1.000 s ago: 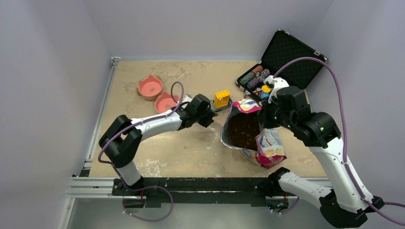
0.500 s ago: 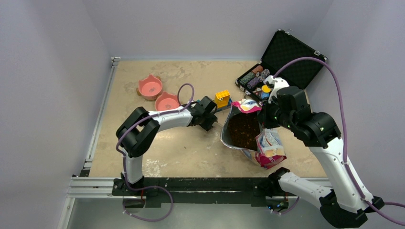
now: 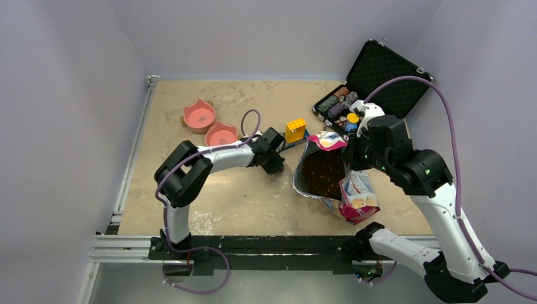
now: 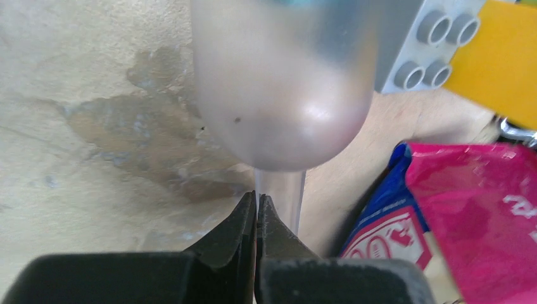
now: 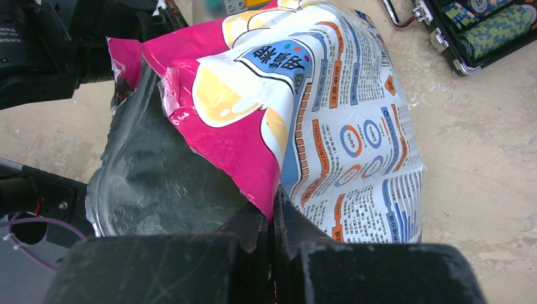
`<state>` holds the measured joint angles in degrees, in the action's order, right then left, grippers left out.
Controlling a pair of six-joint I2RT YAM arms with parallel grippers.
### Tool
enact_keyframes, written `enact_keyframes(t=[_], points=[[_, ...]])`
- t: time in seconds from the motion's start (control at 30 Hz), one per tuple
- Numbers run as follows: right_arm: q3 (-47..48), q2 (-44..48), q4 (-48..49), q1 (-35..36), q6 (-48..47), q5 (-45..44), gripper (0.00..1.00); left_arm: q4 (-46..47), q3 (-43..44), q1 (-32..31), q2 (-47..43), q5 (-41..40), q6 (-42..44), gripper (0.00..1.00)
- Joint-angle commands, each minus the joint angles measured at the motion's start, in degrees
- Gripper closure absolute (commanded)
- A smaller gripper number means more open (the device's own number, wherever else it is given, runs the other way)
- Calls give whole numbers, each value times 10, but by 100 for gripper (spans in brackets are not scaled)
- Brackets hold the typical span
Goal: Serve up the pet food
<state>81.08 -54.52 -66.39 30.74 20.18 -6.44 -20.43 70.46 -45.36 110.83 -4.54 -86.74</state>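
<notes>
Nearest the arm bases: find the bag (image 3: 358,193) on the table (image 3: 240,202), right of centre, its mouth gaping upward. See the right gripper (image 5: 274,206) pinched tight on the bag's torn pink rim, with foil caught between both fingers. Note the pet food (image 3: 320,172) inside the bag — a dark brown mass filling the open mouth.

Just left of the bag: find the left gripper (image 4: 256,202), fingers closed on the thin handle of a translucent scoop (image 4: 282,95), bowl end pointing away from the wrist, close beside the bag's pink edge. Cannot tell whether touching the tabletop.

Beyond the scoop: yellow block (image 3: 294,130) beside a grey studded brick (image 4: 418,47).

Farther back, left: near pink bowl (image 3: 221,135) and far pink bowl (image 3: 199,116), side by side.

Farthest, right rear corner — open black case (image 3: 386,69), lid up, poker chips (image 3: 339,101) in rows inside.
</notes>
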Motion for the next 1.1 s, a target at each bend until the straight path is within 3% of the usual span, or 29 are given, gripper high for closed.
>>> enact_keyframes(t=[0.0, 0.13, 0.3, 0.43, 0.6, 0.83, 0.93, 1.07], points=[[26, 30, 15, 5, 19, 12, 100, 6, -46, 15, -55, 54, 197, 100], [18, 31, 22, 5, 23, 15, 100, 145, -159, 26, -122, 132, 310, 100], [3, 30, 31, 5, 21, 17, 100, 182, -285, 38, -177, 192, 334, 100], [-7, 23, 42, 5, 24, 34, 100, 216, -355, 38, -249, 188, 375, 89], [-19, 22, 46, 5, 27, 48, 100, 162, -376, 38, -324, 175, 422, 80], [-22, 15, 41, 5, 28, 46, 100, 74, -372, 36, -443, 170, 456, 53], [-25, 19, 42, 5, 31, 45, 100, 32, -336, 16, -461, 148, 474, 53], [-31, 19, 47, 5, 31, 53, 100, -11, -266, -15, -400, 99, 527, 62]])
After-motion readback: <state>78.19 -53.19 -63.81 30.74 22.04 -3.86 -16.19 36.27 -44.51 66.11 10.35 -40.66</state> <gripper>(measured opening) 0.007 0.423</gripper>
